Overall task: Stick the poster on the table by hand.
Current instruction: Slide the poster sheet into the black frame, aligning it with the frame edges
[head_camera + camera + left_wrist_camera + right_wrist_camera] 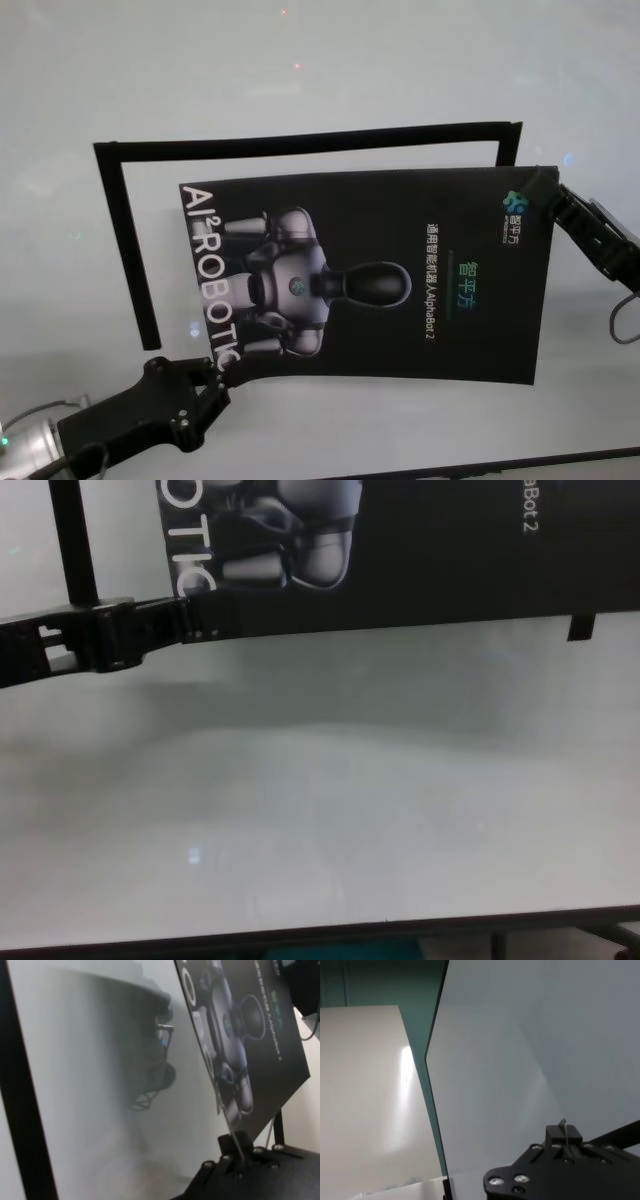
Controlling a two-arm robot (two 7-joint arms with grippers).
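Nearest in the head view, the left gripper (215, 385) pinches the near-left corner of the poster (370, 280); the left wrist view shows the sheet's edge caught between closed fingers (235, 1147). At the far-right corner the right gripper (545, 190) does the same, its fingers (563, 1136) closed on a thin edge of the sheet.

So the poster is carried by two opposite corners, stretched along its diagonal from near-left to far-right. Its long axis runs left to right, the lettering reading sideways. It seems to hang above the table (330, 70) rather than lie on it: the chest view shows its near edge lifted with shadow on the white surface beneath, and the left wrist view sees its underside clear of the surface. Three black strips (125, 240) form an open frame on the left, far and right sides, and the poster sits tilted over that frame, its far-right corner just beside the far strip's right end. Lowering it flat and squaring it to those strips is probably what comes next.

Hard to judge: how high the sheet hangs, and whether any part already touches. The chest view cuts off the poster's far half and shows nothing of the right gripper.
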